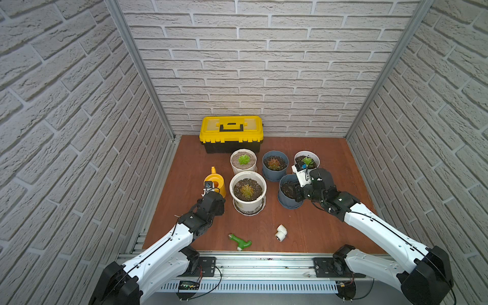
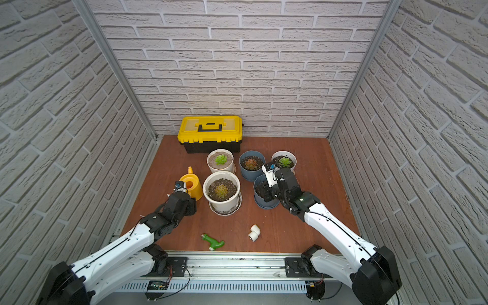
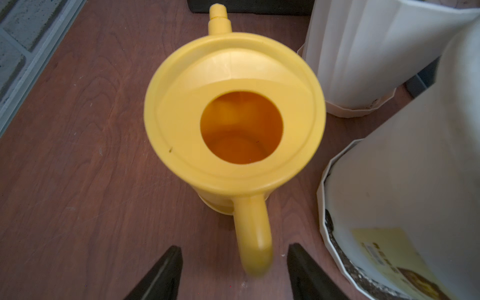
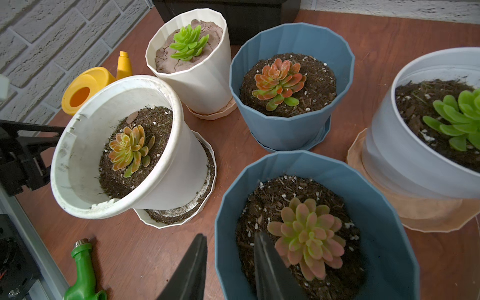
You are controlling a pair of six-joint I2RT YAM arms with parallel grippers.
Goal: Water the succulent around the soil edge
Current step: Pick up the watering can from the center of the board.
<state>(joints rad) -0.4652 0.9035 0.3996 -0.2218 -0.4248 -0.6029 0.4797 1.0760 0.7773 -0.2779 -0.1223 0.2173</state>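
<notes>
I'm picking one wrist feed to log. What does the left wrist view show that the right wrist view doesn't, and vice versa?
Only left wrist: the handle of the watering can, lying untouched between the open jaws of the left gripper. Only right wrist: the succulent in the near blue pot, whose rim the right gripper straddles, and the green nozzle. Both: the watering can, the tall white pot and the wide white pot.

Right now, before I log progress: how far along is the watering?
Done: very little. The yellow watering can stands upright on the table, not yet lifted. In hand: the left gripper is open, jaws either side of the can's handle, not clamped. The right gripper, also open, straddles the rim of the near blue pot. Left: grip, lift and all the pouring.
</notes>
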